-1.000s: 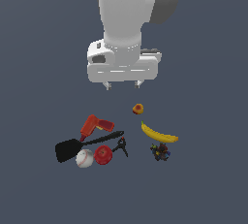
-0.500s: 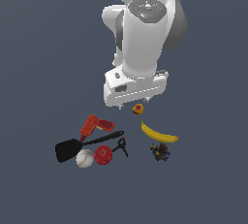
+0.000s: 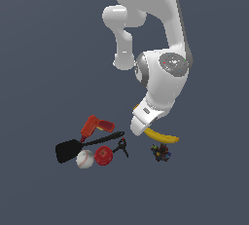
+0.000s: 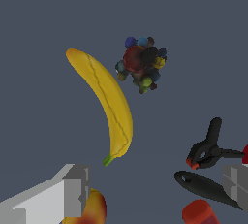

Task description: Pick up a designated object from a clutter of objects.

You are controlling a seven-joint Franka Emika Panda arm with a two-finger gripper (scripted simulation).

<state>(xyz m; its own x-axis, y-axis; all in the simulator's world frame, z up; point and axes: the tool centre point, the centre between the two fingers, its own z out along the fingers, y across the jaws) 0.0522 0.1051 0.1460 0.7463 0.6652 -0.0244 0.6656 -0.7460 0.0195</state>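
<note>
Exterior view: white robot arm bends low, its claw [image 3: 138, 125] just above the long curved yellow banana [image 3: 164, 138], whose near end it hides. Beside the banana lies a dark multicoloured lump [image 3: 161, 153]. Toward this view's left sit a red drill [image 3: 94, 126], black spatula [image 3: 73, 147], white baseball [image 3: 84, 159], red apple [image 3: 103, 155] and black clamp [image 3: 122, 147].

Wrist view: the claw [image 4: 155, 184] is spread wide, grey fingers [image 4: 72, 189] apart, holding nothing. The banana [image 4: 105, 102] lies free on the dark floor, apart from the lump [image 4: 140, 63].
</note>
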